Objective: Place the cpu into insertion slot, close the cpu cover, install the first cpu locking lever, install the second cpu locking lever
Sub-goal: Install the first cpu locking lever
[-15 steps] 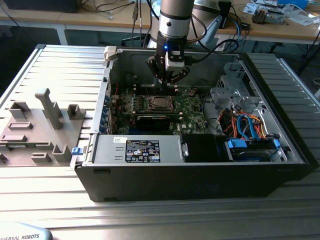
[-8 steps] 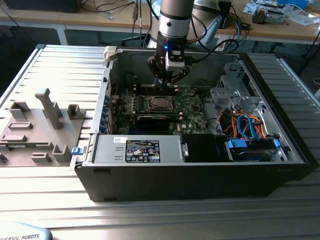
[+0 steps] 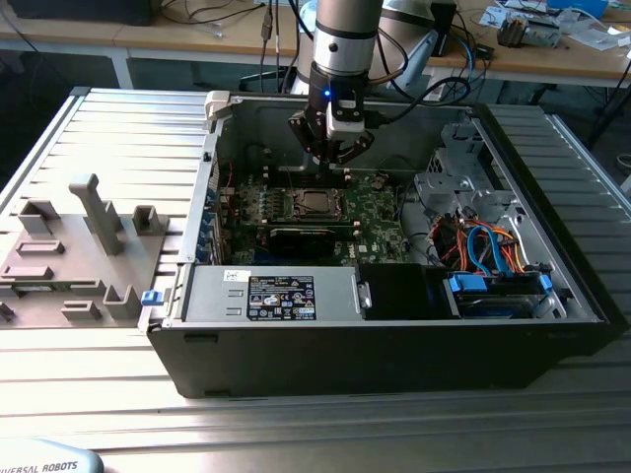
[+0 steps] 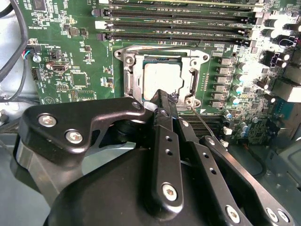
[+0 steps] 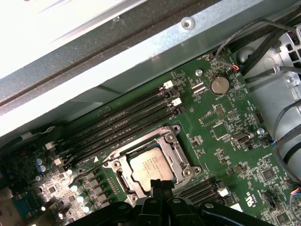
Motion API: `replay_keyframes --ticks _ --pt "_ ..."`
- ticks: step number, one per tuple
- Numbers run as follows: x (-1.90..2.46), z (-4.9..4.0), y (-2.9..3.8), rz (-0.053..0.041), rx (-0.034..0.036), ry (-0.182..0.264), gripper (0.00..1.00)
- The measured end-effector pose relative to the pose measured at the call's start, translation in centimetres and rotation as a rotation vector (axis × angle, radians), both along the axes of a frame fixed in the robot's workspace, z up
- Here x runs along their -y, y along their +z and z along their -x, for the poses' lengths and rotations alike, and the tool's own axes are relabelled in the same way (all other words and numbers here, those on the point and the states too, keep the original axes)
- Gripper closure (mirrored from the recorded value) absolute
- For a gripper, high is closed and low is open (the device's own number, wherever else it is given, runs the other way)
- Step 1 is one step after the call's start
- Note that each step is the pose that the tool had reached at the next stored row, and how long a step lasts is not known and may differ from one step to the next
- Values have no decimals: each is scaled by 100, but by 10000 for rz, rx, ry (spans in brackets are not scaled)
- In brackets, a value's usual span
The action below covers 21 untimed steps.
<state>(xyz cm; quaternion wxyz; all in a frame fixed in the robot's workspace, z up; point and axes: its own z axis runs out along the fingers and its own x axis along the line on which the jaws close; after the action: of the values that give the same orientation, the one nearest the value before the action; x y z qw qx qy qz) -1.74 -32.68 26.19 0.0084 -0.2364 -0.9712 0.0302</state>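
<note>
- Exterior view: the tool (image 3: 332, 150) hangs inside the open computer case (image 3: 394, 325), above the green circuit board (image 3: 380, 222), with the arm (image 3: 345, 39) coming down from above.
- The case lies on its side on the slatted metal desk (image 3: 99, 394). A grey fixture plate (image 3: 69, 256) with upright blocks sits on the desk at the exterior view's left, well apart from the tool.
- The insertion slot (image 3: 317, 203) sits just below the tool in this view, near the middle of the board.
- Second wrist view: the cpu (image 4: 162, 79) lies flat in the insertion slot (image 4: 162, 75), silvery top facing up.
- The cpu cover (image 4: 133, 75) lies down around the cpu; the chip's top shows through its central cut-out.
- Tool (image 4: 164, 101): the fingertips (image 4: 160, 100) come together in a narrow point with no gap visible between them, so the tool reads as clenched, with nothing seen held.
- That point sits at the edge of the cover, near the corner with a round screw head (image 4: 189, 100). Contact with the cover cannot be told.
- A thin wire lever (image 4: 202, 123) runs slantwise from that corner, beside the tool's linkage.
- First wrist view: the cpu (image 5: 151, 165) sits in the slot, framed by the cover (image 5: 178, 153); the tool (image 5: 161, 182) stands at the cover's near edge.
- Long black card slots (image 5: 122, 120) lie beside the socket, on the side away from the tool.
</note>
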Motion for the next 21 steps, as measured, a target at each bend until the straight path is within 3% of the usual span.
replay_keyframes --ticks 21 --pt "0 0 0 0 0 166 89"
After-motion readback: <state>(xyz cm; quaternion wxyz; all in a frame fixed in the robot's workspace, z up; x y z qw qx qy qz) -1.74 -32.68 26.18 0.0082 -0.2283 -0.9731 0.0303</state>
